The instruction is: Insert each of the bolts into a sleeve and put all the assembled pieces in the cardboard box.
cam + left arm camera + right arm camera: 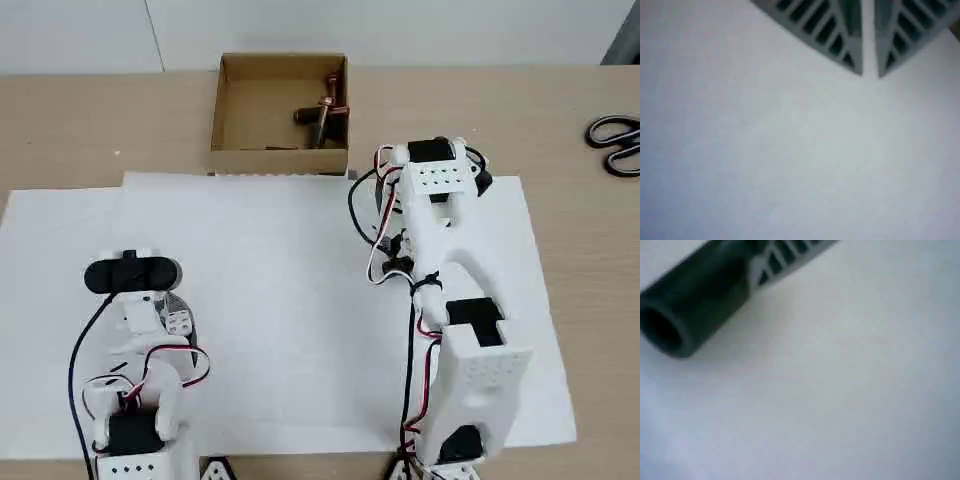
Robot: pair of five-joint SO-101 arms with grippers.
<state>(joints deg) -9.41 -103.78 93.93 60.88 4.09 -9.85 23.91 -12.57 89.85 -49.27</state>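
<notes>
Here, left arm (pixel 135 330) folded back, jaws almost closed, empty; right arm (pixel 440 230) stretched forward, jaws clamping a sleeve (pixel 695 295).

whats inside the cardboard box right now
Bolt-and-sleeve pieces lie in the far right corner of the cardboard box; elsewhere its floor is bare. The near wall hides the strip behind it.

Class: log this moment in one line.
box: assembled pieces inside | left gripper: shut over paper | black sleeve: close in right wrist view
</notes>
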